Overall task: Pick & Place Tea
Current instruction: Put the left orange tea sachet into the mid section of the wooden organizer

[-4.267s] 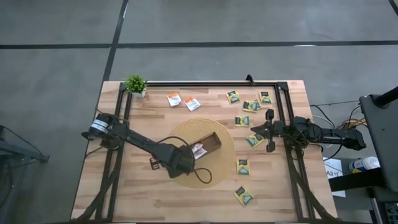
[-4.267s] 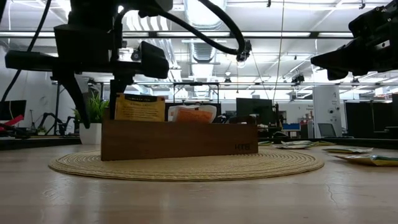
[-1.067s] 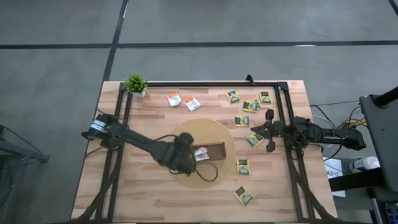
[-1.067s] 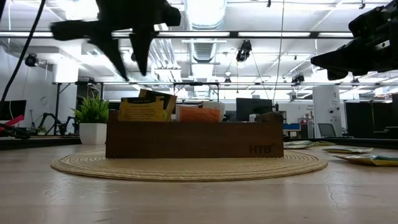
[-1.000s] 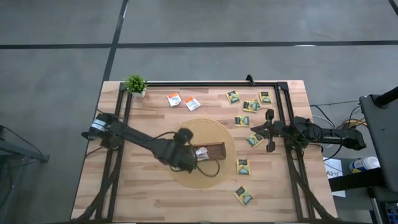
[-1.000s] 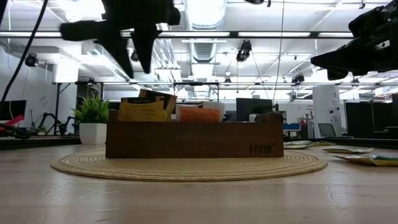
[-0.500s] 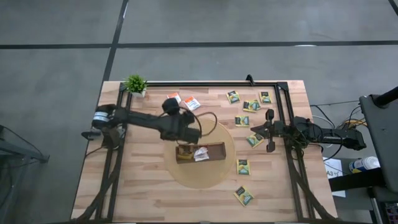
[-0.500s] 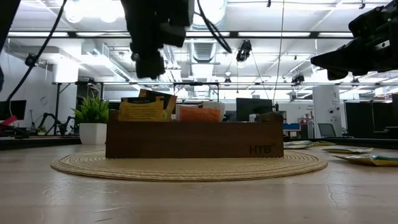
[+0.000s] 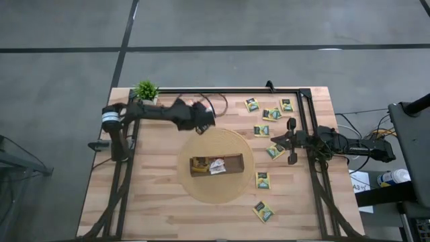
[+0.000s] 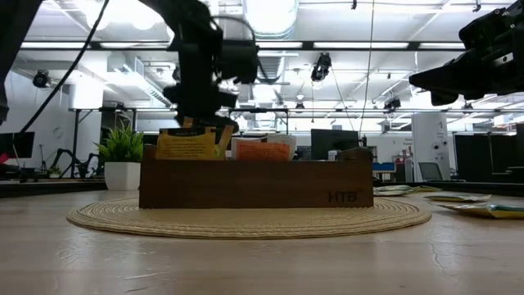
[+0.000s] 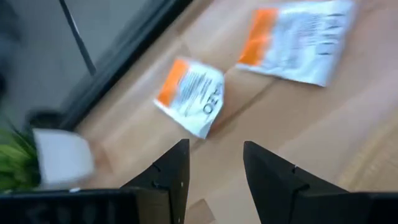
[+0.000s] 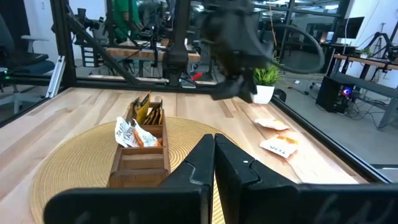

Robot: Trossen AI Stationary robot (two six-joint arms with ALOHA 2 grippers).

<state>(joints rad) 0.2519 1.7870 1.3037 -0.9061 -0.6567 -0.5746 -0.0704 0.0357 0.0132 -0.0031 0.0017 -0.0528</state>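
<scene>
**Left arm leaves the tray and swings to the white-and-orange sachets**

A second ago the left gripper [image 9: 201, 115] hung over the long brown wooden tray [image 9: 216, 165] on the round woven straw mat [image 9: 195, 188]; now it sits above the far side of the pale wooden worktop [image 9: 154, 202], near the small green potted plant [image 9: 146, 90]. Its jaws are apart and hold nothing. In its wrist view, two flat white-and-orange paper sachets lie directly ahead: the nearer sachet [image 11: 190, 96] just beyond the fingertips [image 11: 177, 155], the second sachet [image 11: 298, 38] beside it.

The tray already holds a yellow-orange sachet [image 10: 185, 145] and a white-and-orange one [image 10: 259, 151], standing on edge at one end. So the drop-off looks finished, and the next pick is probably the nearer sachet; lying flat, it may be hard to pinch.

The dark green-and-yellow sachets [image 9: 269, 114] remain scattered on the right side of the worktop. The right gripper [image 9: 291, 142] waits there, jaws together.
</scene>
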